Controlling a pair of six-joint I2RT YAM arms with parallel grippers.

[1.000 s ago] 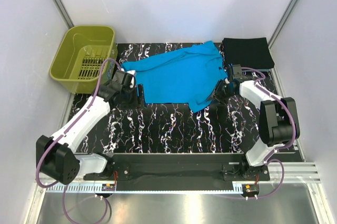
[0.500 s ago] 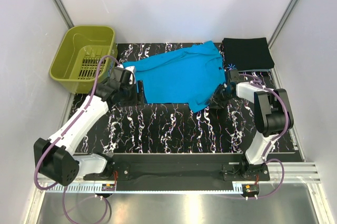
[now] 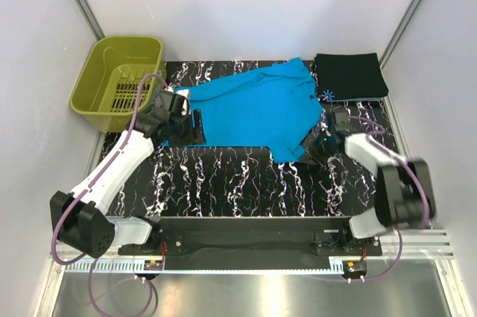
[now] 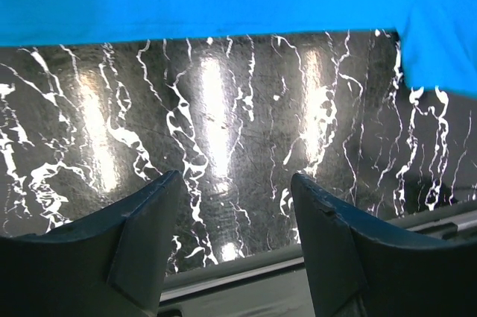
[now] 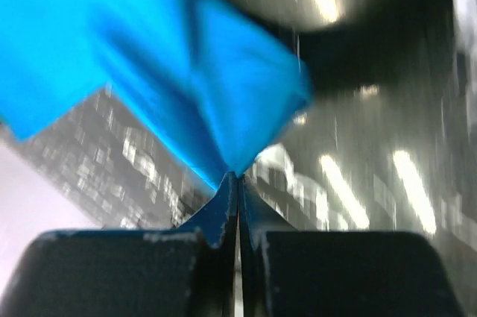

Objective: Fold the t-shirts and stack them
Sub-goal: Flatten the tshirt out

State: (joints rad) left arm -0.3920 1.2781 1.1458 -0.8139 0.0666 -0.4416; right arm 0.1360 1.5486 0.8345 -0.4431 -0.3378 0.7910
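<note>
The blue t-shirt [image 3: 253, 112] is pinched at its near right corner by the right claw [image 5: 237, 183]. The fingers are pressed tight together, with a peak of blue cloth rising from between them. The right wrist view is smeared, so we cannot tell how much cloth sits in the grip. We think a corner was chosen because lifting it lets that whole side be carried over into a fold.

The left claw [image 4: 235, 183] is spread wide with nothing between its fingers. It hangs low over bare marbled bench [image 3: 223, 175], just off the shirt's near edge, toward its left end, and from its own camera the blue hem runs across ahead of the fingertips. We take this as a position for taking hold of the opposite side, so the cloth can be handled evenly from both ends.

The blue shirt lies open but rumpled across the far middle of the bench. A black t-shirt [image 3: 350, 74] sits at the far right corner, folded into a neat square, and it looks to us like the bottom of the stack. A green basket [image 3: 88, 86] stands off the far left corner, close to the left claw.
</note>
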